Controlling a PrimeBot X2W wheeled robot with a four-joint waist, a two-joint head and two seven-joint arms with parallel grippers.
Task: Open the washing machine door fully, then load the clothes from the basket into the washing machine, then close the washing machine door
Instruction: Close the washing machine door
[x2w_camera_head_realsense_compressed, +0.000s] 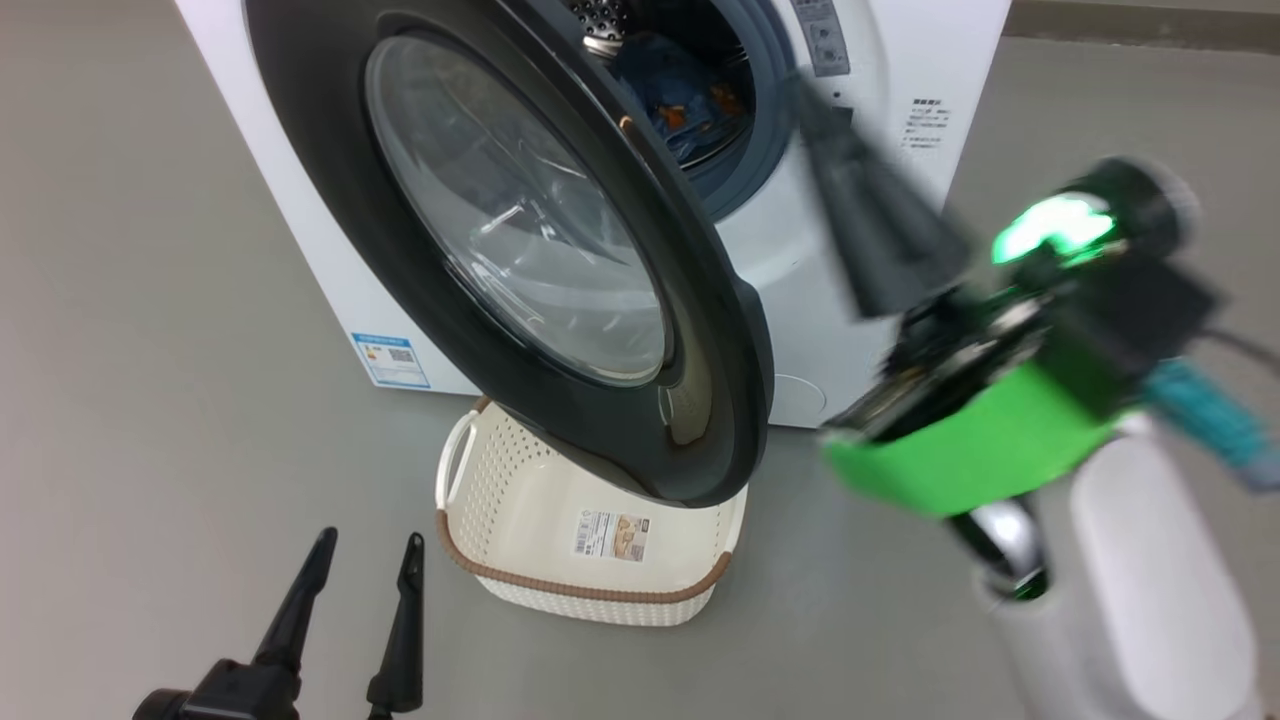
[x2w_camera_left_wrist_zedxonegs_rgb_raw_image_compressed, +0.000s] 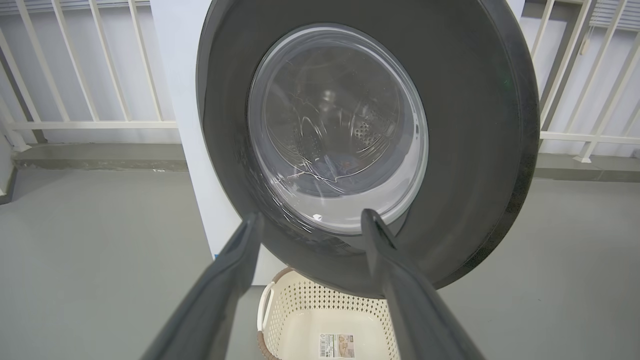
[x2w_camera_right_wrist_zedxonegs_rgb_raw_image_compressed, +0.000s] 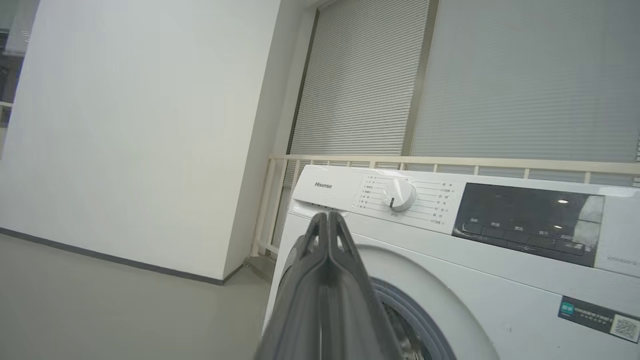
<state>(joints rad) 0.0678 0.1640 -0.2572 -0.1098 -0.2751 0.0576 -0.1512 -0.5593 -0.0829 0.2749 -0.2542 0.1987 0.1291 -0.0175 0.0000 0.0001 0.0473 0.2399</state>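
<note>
Trouble from a bang or a slip: washing machine door (x2w_camera_head_realsense_compressed: 510, 250) half open just ahead of the left gripper (x2w_camera_head_realsense_compressed: 368, 540), fingers spread wide and holding nothing, so easy to skid off the rim with one tip only. Risk of pinching the clothes (x2w_camera_head_realsense_compressed: 690, 110), in the drum left of the right gripper (x2w_camera_right_wrist_zedxonegs_rgb_raw_image_compressed: 327, 215), its tips pressed together on nothing, with any blue corner hanging over the grey ring. Lots of bare floor beside the left fingers, but little room under the door's low edge, right over the basket (x2w_camera_head_realsense_compressed: 590, 590) just past them, and a thin-looking gap from door edge to right fingers.
</note>
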